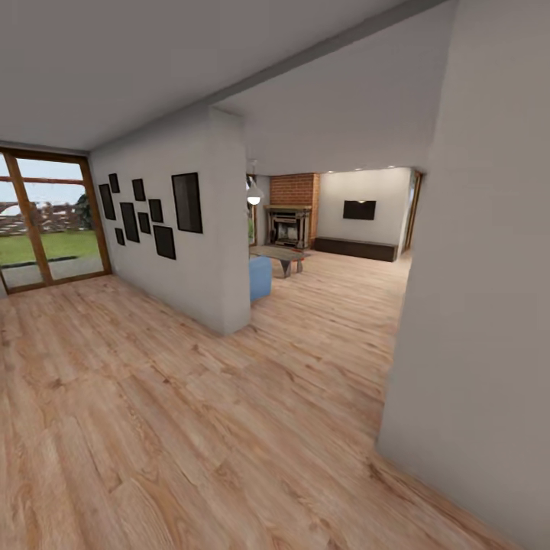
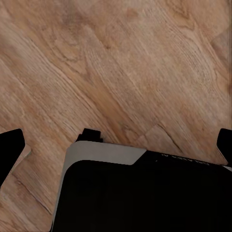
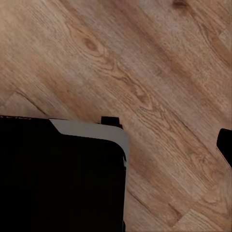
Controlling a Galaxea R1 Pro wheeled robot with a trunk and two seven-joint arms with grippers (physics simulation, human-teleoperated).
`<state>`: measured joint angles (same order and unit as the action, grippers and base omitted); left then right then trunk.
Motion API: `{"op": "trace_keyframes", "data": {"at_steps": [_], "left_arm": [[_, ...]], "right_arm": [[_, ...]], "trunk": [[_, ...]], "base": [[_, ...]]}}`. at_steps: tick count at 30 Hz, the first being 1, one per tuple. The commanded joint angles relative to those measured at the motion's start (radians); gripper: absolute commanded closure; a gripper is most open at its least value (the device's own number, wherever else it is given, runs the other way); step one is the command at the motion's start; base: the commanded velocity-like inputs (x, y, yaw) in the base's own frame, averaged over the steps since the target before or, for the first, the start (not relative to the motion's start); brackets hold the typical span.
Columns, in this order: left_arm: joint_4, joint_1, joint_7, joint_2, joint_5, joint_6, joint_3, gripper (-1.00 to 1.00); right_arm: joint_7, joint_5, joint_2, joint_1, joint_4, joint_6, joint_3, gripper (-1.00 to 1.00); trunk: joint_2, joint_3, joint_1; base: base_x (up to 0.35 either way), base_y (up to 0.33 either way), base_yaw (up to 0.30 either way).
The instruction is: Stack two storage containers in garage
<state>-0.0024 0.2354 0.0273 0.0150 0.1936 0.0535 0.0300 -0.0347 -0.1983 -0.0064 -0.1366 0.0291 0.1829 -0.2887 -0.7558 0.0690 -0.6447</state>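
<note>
Light wood plank flooring runs toward the living room at one o'clock, fireplace visible. Storage containers unsighted. Step judged: approach. Next: drive ahead past the wall corner. Claws open and empty.

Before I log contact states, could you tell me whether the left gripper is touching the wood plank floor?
Apart. In the left wrist view, the left gripper's dark fingertips frame bare floor planks that look well beyond them, and nothing sits between the fingers.
</note>
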Motion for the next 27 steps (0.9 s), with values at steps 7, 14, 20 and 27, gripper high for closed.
{"op": "trace_keyframes", "data": {"at_steps": [7,14,20,27], "left_arm": [[0.001,0.001,0.002,-0.001,0.004,0.003,0.003,-1.0],[0.001,0.001,0.002,0.0,0.004,0.003,0.002,-1.0],[0.001,0.001,0.002,-0.001,0.004,0.004,0.003,-1.0],[0.001,0.001,0.002,-0.001,0.004,0.006,0.003,-1.0]], "right_arm": [[-0.005,-0.007,0.001,-0.001,0.003,0.003,-0.011,-1.0],[-0.011,-0.008,0.002,-0.001,0.003,0.003,-0.009,-1.0],[-0.012,-0.01,0.003,-0.001,0.003,0.004,-0.007,-1.0],[-0.011,-0.009,0.002,-0.001,0.003,0.004,-0.008,-1.0]], "trunk": [[-0.001,0.002,-0.001],[-0.001,0.002,-0.001],[-0.001,0.002,-0.001],[-0.001,0.002,-0.001]], "base": [[0.322,0.0,0.0],[0.323,0.0,0.114],[0.322,0.0,0.253],[0.322,0.0,0.07]]}}
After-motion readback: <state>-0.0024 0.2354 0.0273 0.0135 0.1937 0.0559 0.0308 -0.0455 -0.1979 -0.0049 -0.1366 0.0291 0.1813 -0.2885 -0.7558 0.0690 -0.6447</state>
